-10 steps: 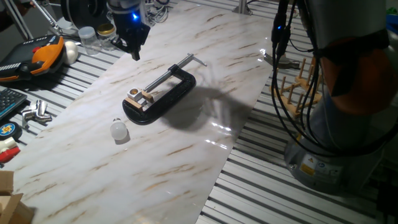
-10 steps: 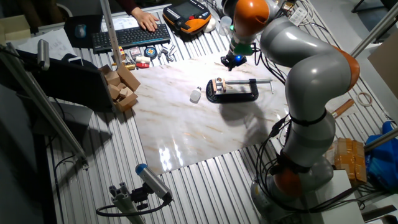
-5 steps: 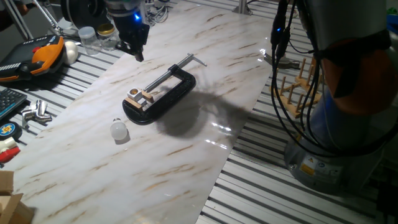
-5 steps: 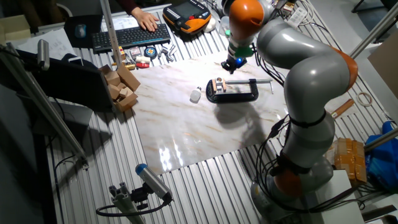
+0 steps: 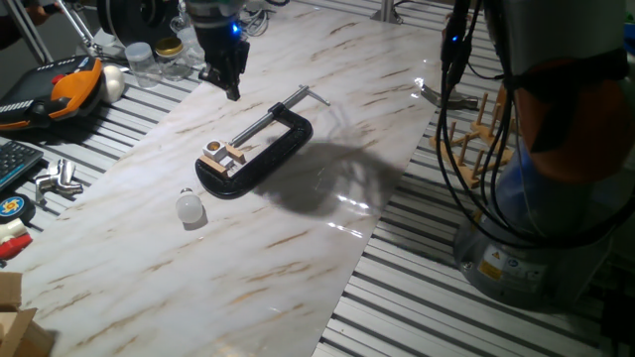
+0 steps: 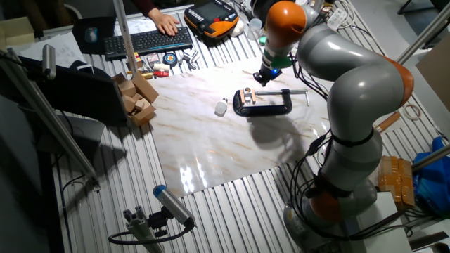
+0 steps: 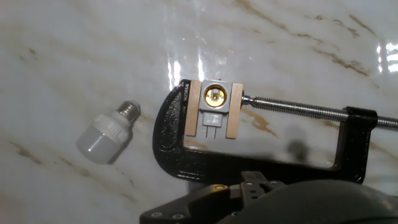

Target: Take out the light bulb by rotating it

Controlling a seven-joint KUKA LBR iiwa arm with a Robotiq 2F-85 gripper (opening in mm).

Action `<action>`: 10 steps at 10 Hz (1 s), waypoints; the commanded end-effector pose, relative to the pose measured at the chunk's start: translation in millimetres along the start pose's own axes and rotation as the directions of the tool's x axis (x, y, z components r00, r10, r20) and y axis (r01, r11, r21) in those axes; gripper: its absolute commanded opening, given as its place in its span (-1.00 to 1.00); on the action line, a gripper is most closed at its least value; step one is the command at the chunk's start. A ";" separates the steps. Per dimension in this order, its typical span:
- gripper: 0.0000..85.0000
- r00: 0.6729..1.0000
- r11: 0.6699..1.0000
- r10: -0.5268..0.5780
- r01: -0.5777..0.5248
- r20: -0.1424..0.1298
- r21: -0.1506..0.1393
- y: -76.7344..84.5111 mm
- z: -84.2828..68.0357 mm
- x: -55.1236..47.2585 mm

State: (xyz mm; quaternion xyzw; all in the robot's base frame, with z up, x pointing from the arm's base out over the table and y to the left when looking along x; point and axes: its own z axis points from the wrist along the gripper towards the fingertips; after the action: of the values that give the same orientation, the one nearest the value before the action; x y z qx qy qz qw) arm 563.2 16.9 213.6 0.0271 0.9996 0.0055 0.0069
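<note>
The arm (image 6: 351, 91) has thick grey rounded shells with orange joint rings. Black cables (image 5: 451, 119) hang along it. The dark gripper (image 5: 226, 71) carries a small blue light.

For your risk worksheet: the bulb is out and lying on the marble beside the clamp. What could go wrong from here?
1. The light bulb lies loose on its side on the smooth marble board; it might roll if bumped.
2. The end effector hangs above the C-clamp; a low sweep could strike the screw handle.
3. The socket stands open and exposed in the clamp.
</note>
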 end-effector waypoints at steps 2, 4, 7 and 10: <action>-1.00 0.999 0.999 -0.037 0.037 0.010 0.020 -0.3 -0.1 2.9; -1.00 0.998 0.999 -0.055 0.055 -0.015 -0.002 -2.9 2.7 4.7; -1.00 0.997 0.997 -0.078 0.078 -0.019 0.004 1.3 8.2 10.3; -1.00 0.995 0.996 -0.093 0.093 -0.028 0.010 3.7 9.5 12.2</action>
State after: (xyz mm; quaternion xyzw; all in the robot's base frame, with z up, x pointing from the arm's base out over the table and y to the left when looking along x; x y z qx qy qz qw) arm 551.3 21.5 203.8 -0.0191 0.9998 0.0006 -0.0068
